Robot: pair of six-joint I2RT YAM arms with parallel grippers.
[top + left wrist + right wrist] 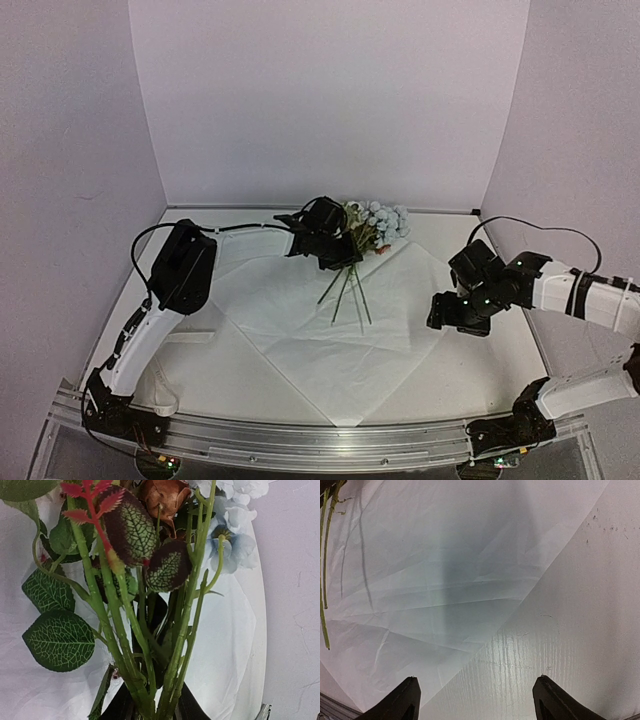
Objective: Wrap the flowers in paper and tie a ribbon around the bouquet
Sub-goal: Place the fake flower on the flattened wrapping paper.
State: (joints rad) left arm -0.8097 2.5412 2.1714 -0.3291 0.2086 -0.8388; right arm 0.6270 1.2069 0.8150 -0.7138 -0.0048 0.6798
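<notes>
Left tool [340, 252]: at the far side of the paper, with the flower stems between its fingers; whether it clamps them or is loose, I cannot tell.
Right tool [447, 312]: jaws wide apart and empty, hovering over the paper's right edge.
Flowers [383, 222]: lying on the far part of the paper, blooms toward the back wall, stems fanning toward the arms.
Paper [320, 345]: spread flat on the table [485, 365], creased, one corner pointing at the arms.
</notes>
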